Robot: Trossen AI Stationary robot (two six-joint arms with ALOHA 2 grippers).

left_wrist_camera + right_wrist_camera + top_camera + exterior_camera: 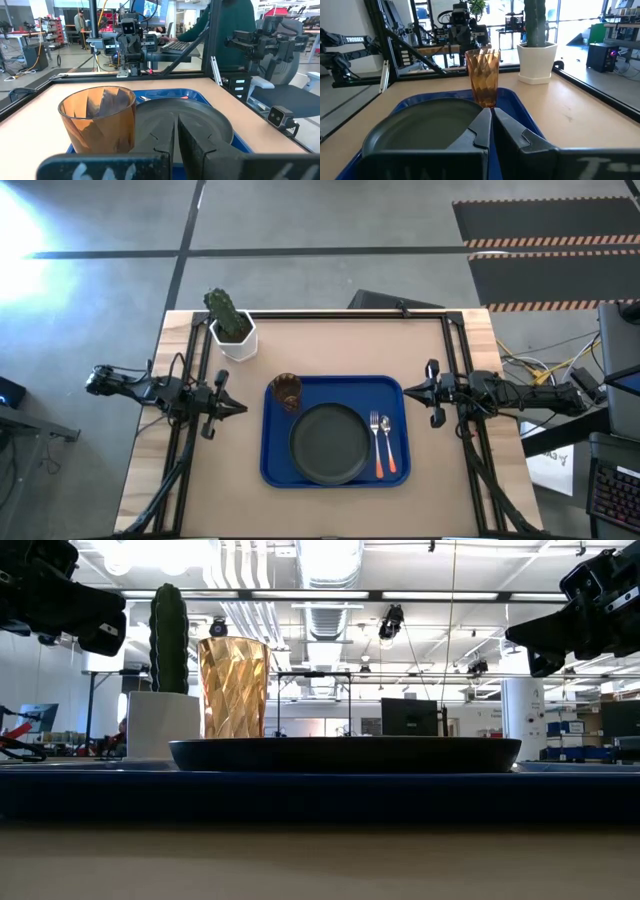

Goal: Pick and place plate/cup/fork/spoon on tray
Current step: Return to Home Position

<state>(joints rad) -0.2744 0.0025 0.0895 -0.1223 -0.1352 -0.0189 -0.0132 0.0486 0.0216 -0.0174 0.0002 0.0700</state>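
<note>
Tray (345, 388) centred on tabletop (330, 345), holding plate (330, 443), cup (286, 392) in the corner nearest the cactus pot (232, 330), and fork (377, 445) and spoon (389, 448) side by side beside plate. Left pincer (238, 408) clenched, empty, just off tray's left edge; right pincer (410, 390) same, off right edge.

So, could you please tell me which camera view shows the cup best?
The right wrist view: the cup stands upright, seen nearly whole, on the tray beside the plate. The low view hides its base behind the plate, its base is out of sight in the left wrist view, and the high view shows only its mouth.
</note>
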